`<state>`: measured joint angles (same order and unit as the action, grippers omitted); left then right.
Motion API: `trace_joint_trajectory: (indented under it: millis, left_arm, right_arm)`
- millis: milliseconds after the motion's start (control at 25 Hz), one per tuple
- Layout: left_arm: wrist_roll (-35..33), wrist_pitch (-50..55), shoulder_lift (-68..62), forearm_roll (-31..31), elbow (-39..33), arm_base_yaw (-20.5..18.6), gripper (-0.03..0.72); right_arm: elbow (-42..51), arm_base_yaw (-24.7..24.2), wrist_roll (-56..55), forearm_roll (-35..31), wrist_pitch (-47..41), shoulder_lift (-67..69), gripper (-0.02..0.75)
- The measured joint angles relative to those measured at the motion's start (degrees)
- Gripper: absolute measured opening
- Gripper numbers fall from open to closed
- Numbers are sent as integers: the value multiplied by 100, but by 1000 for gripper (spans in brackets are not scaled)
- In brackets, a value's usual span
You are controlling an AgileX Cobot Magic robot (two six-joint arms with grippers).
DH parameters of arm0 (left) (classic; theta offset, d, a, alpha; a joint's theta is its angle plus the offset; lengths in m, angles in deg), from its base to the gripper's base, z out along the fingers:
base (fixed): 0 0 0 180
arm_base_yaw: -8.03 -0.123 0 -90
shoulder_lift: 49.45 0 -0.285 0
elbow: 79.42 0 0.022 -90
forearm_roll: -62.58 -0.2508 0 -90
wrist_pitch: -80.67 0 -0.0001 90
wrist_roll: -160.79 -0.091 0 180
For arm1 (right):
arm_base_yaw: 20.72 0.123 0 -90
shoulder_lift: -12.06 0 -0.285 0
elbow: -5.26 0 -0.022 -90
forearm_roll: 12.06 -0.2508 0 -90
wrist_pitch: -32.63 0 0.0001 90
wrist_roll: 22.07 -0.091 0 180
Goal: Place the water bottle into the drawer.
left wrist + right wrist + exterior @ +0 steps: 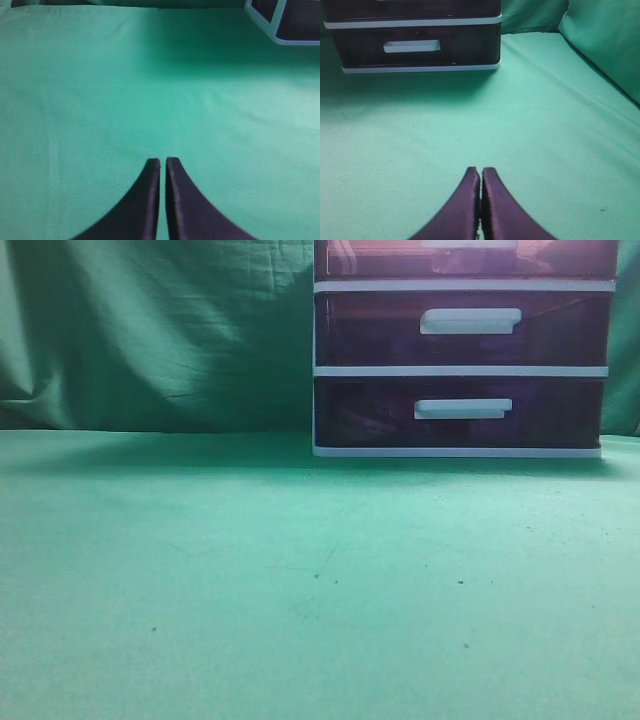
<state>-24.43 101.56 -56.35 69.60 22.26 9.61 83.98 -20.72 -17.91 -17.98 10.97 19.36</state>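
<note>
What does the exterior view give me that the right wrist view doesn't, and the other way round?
Only the exterior view shows the drawer unit's middle drawer handle and part of the top drawer. Only the right wrist view shows the right gripper, jaws shut and empty, plus the green cloth rising at the right. Both show the bottom drawer handle, all visible drawers closed, and the green table. Neither shows a water bottle.

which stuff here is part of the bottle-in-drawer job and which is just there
For the job: drawer unit, all drawers shut; left pincer and right pincer, both shut and empty. No water bottle in view.

Just there: green cloth, green backdrop.
</note>
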Motion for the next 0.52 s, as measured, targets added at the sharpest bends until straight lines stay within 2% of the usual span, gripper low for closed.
trace_joint_trajectory:
  millis: [520]
  left_arm:
    - [0,-23,0,0,-2,0,0]
  right_arm:
    - [0,0,0,0,0,0,0]
